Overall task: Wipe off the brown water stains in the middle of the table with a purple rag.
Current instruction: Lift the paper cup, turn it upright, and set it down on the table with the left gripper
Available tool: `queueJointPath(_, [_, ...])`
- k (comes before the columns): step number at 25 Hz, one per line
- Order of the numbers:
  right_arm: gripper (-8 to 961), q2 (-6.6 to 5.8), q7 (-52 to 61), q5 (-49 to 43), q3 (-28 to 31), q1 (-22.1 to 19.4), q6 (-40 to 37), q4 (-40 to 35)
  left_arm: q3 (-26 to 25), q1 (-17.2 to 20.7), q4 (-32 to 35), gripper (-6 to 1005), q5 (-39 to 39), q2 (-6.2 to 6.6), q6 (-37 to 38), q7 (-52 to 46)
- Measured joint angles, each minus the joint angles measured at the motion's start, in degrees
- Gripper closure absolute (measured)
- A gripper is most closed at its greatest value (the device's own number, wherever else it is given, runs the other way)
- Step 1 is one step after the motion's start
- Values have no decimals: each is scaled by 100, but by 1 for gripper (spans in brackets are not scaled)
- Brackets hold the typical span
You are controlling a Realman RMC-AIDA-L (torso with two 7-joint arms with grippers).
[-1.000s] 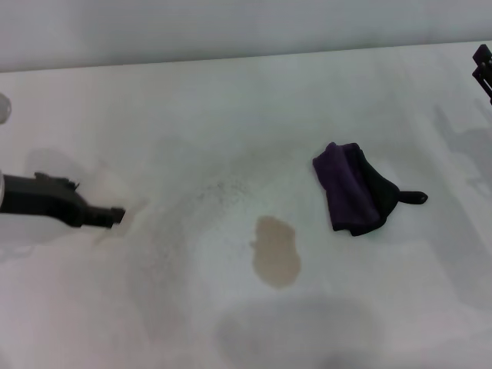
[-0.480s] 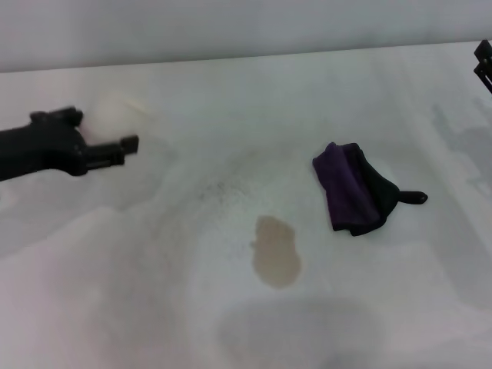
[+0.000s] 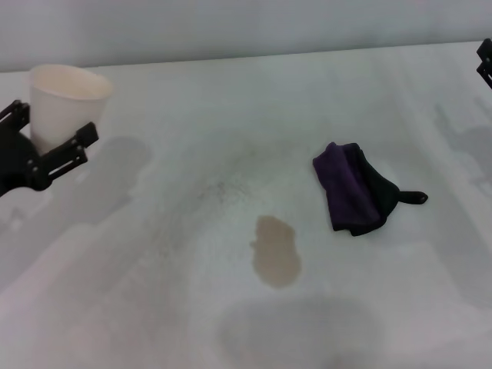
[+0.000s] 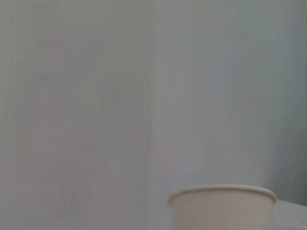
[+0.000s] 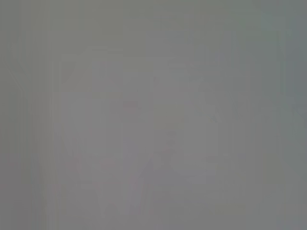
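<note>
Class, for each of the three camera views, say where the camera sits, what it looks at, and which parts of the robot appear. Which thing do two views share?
Head view: high on the robot, looking down at the table, the brown water stains and the purple rag; the left end effector holds a white paper cup, and the right end effector shows at the edge.
Left wrist view: only the cup's rim against a plain backdrop; no fingers.
Right wrist view: blank grey.
Shared: the cup.

— What lies behind the bench [image 3: 231, 123]?
— A plain pale grey wall [image 3: 231, 27] along its far edge.
— And the light?
— Soft, throwing blurred grey shadows on the white top.
</note>
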Motion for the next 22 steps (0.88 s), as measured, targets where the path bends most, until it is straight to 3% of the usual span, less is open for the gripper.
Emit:
queueJointPath(10, [123,0,23,0,-59,5,-9,-33,3,115,-762,194,-441,0,206,961])
queueJointPath(22, [123,0,-16,0,-43,49,-48,-132,-5,-104,-2180,195,-821,-18,303,2507])
